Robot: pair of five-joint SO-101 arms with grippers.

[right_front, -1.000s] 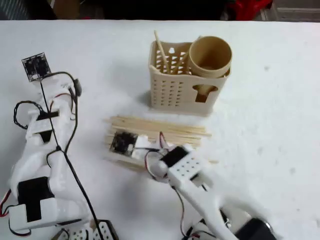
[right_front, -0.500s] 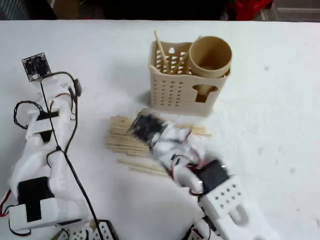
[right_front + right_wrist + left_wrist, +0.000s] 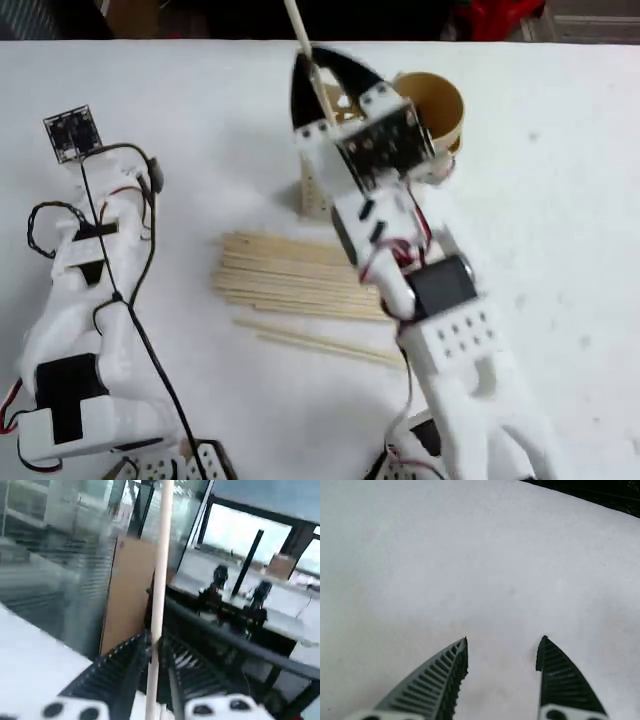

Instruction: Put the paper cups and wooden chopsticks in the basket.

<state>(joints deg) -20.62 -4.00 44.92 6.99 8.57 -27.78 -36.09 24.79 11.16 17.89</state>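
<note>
High view, right end effector (image 3: 310, 78) clamping chopstick (image 3: 297, 25), basket (image 3: 313, 185) mostly hidden behind arm, left end effector (image 3: 503, 641) spread apart.

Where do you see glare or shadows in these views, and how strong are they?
High view: the white table is lit so brightly that almost no shadows show. Left wrist view: even light, only faint shade by the left gripper. Right wrist view: bright windows glare behind the chopstick held in the right gripper.

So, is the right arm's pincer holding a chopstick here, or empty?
Holding one: the right pincer is shut on a thin pale wooden chopstick, clamped between its dark ridged fingers, over the cream perforated basket.
</note>
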